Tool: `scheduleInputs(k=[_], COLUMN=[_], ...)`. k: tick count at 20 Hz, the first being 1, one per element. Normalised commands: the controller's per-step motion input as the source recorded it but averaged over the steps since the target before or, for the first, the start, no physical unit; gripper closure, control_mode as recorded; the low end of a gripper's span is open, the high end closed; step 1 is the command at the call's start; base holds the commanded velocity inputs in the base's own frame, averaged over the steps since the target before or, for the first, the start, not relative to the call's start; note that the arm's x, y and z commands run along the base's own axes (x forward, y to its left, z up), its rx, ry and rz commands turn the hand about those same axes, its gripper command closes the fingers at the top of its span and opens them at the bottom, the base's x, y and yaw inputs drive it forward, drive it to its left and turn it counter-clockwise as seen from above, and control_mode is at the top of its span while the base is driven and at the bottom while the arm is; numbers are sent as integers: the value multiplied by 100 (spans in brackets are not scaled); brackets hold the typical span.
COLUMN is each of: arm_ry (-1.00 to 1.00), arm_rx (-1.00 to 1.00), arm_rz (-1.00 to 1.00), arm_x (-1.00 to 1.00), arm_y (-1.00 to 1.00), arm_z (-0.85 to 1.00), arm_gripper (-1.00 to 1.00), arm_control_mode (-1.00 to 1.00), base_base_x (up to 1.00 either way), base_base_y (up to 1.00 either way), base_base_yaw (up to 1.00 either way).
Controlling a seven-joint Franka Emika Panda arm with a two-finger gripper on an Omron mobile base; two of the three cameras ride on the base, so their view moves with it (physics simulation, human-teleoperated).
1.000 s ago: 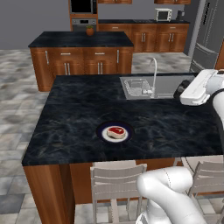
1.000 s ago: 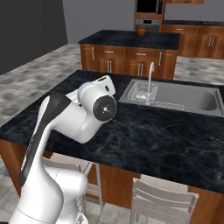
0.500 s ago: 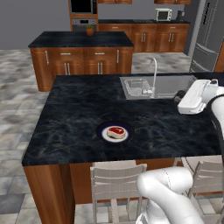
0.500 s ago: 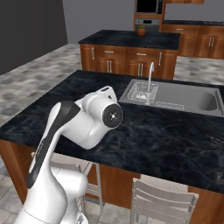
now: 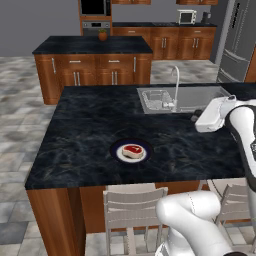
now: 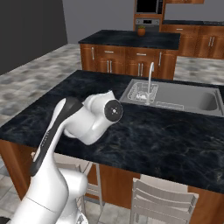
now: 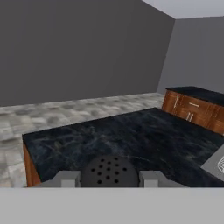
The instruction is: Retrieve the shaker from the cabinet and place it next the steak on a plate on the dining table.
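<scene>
black shaker half hidden, end effector clamping

Red-pink steak, dark-rimmed white plate, black marbled dining table.

Smaller island, orange pot on it; microwave behind.

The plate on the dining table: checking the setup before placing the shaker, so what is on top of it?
The steak lies on the plate; the plate's centre beneath it is covered.
</scene>
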Motion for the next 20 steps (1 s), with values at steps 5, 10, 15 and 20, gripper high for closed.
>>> scheduleInputs(k=[5, 10, 15, 20], arm_ry=[7, 6, 2, 4], arm_rx=[0, 0, 0, 0], arm_rz=[3, 10, 13, 8], arm_x=[15, 3, 2, 19], arm_y=[3, 1, 5, 15], arm_z=[-34, -36, -30, -28], arm_gripper=[100, 100, 100, 100], arm_control_mode=[-100, -100, -100, -100], base_base_x=[0, 0, 0, 0], base_base_y=[0, 0, 0, 0], base_base_yaw=[0, 0, 0, 0])
